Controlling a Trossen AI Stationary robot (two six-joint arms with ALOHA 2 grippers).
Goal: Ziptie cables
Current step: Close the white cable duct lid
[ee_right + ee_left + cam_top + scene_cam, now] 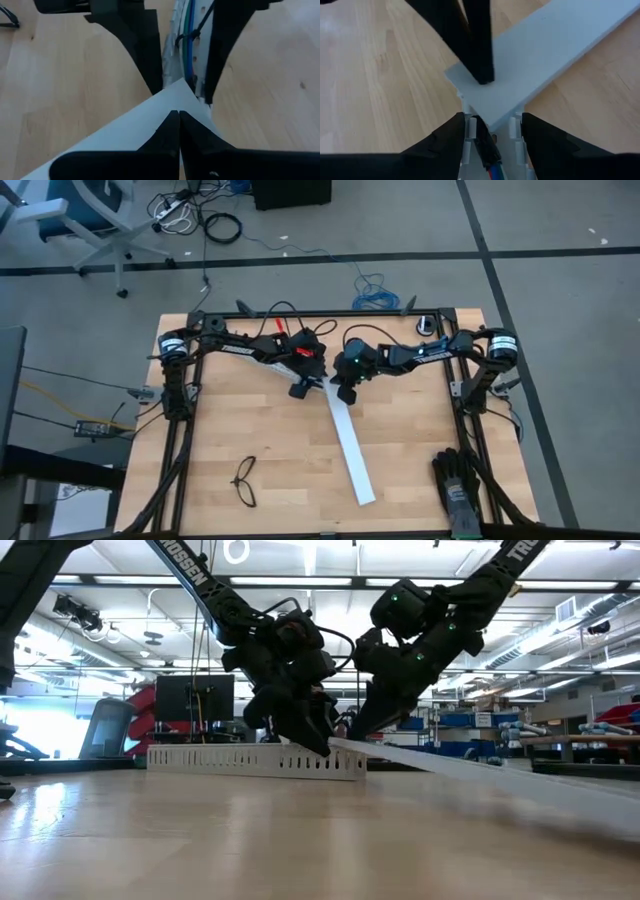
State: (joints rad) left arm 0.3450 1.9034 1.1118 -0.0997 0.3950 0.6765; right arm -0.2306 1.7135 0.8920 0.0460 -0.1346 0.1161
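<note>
The cables [190,37], thin blue, green and pale wires, lie in a slotted white channel [492,135] near the upper middle of the high view, under the two grippers; in the left wrist view their dark joined end [485,142] shows low in the frame, between that arm's fingers. A thin dark loop crosses the wires near the top of the right wrist view and may be the ziptie [192,34], though that is too fine to be sure of. By judgement the wires are light, limp and springy, apt to splay or slide, so the firm place to take them is the dark joined end or close beside any tie, not mid-length; the ziptie would be stiff lengthwise but slick and easy to lose. The left gripper [492,130] stands about half open, its fingers [445,145] straddling the channel walls and the cable end, apparently touching or just beside the channel, with no clear hold on the wires. The right gripper [179,117] has its fingers pressed fully together, their tip resting on the end of a wide flat white strip [350,445] that runs from frame centre toward the lower right over the desk [240,420]; whether it pinches anything is hidden.
</note>
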